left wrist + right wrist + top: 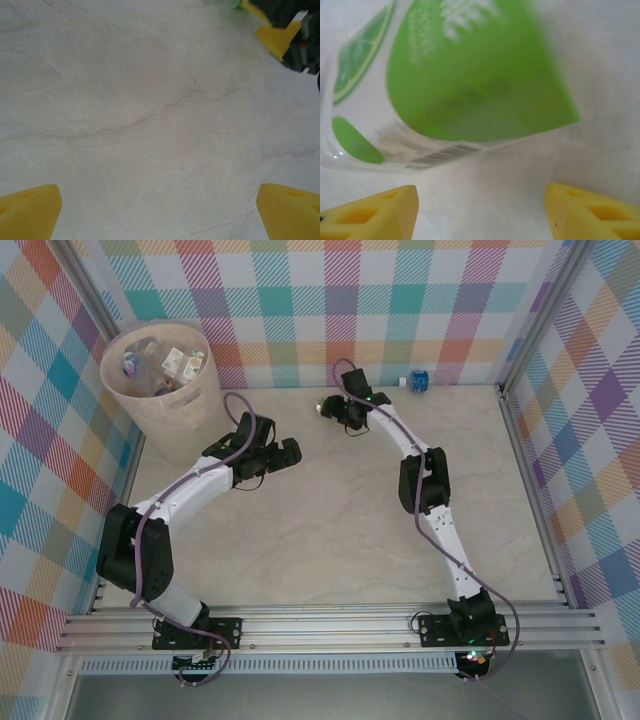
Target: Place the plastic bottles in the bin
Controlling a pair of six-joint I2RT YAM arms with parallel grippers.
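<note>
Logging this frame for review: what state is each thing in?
Bin: upright, bottles inside.
Green-label bottle: lying on table, not gripped.
Blue bottle: lying at table's far edge.
Left gripper: open, over bare table.
Right gripper: open, at green-label bottle.

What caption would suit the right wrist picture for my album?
Right claw poised before a green-labelled plastic bottle on the pale table.

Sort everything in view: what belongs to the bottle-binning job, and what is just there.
Job:
bin
bottles already in it
green-label bottle ahead of the right gripper
blue-label bottle by the back wall

Just there:
marble-look tabletop
plaid walls
metal rail
</note>
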